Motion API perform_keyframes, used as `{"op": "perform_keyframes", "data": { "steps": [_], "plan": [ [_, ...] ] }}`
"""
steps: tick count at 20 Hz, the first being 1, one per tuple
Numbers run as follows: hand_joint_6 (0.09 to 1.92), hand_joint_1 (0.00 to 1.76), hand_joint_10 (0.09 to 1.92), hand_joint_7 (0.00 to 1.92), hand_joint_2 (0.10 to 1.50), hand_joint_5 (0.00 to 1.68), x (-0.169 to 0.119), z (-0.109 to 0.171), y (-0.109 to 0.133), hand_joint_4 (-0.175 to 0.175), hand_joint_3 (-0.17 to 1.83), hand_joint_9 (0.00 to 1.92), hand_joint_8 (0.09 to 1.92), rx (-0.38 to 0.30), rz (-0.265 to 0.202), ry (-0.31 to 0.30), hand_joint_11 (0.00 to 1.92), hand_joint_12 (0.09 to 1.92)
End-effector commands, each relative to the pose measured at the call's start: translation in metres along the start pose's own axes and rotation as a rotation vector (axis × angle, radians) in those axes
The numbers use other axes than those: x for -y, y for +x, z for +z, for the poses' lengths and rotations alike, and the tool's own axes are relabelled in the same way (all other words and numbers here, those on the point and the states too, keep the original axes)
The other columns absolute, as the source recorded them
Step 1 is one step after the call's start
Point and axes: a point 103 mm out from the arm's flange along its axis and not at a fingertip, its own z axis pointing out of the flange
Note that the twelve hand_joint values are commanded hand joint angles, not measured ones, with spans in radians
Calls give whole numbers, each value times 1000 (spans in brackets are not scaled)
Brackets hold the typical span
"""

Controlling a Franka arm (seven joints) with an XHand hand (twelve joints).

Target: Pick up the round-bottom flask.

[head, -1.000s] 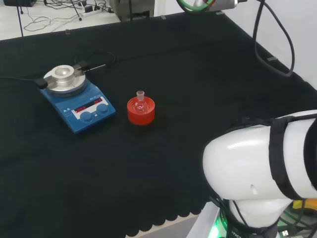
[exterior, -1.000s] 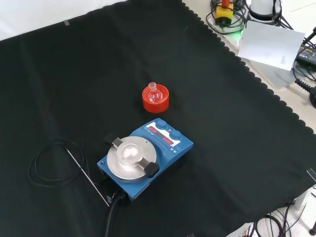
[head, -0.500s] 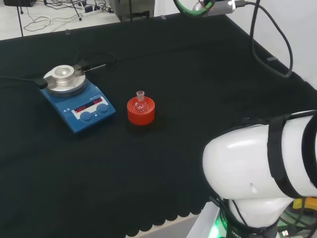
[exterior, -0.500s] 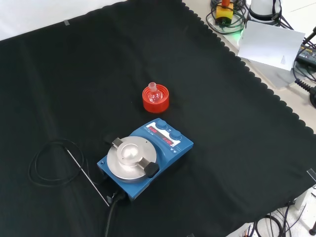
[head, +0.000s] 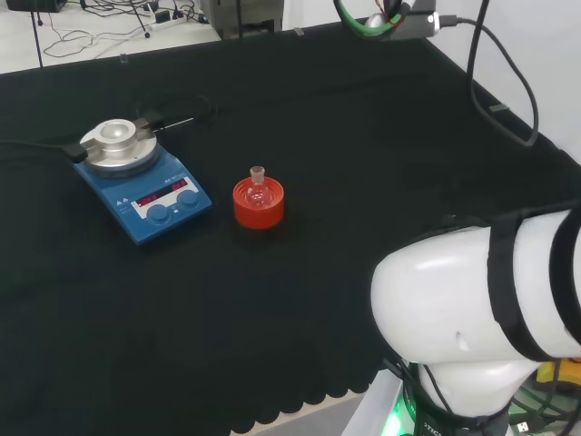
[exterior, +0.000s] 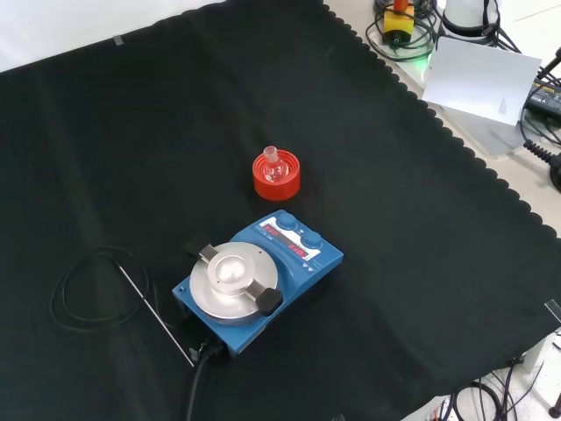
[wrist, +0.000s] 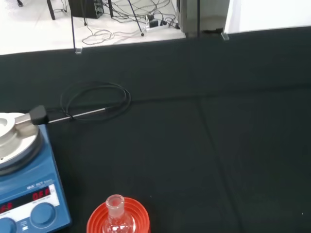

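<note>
Approach stage: the round-bottom flask [head: 258, 186] is sitting upright, neck up, in its red ribbed stand [head: 259, 203] near mid-cloth, ungrasped.

In the head view the flask is standing just right of the blue stirrer plate [head: 142, 184]; in the front view it is standing just beyond that plate. The wrist view is adding the flask's clear neck from closer, plus a thin probe [wrist: 82, 114] with its coiled cable. Whether the hand is released or clenched cannot be told. Next, seemingly, the hand is needing to descend over the neck and close round it.

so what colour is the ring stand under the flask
Red ring stand under the clear flask; clearest in the front view.
</note>
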Motion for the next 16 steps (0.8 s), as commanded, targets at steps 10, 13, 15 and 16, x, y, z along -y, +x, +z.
{"op": "perform_keyframes", "data": {
  "steps": [10,13,15,16],
  "plan": [
    [188,328,702,170,1190,504,-100,158,-64,-50,217,270,631,-190,15,76,61,1411],
    [193,396,704,183,1153,518,-102,182,-56,-53,207,283,639,-197,4,105,64,1409],
    [190,434,705,184,1125,514,-101,194,-50,-53,201,289,641,-209,-10,115,65,1408],
    [189,468,706,185,1102,512,-100,200,-47,-52,194,294,642,-207,-19,116,65,1407]
  ]
}}
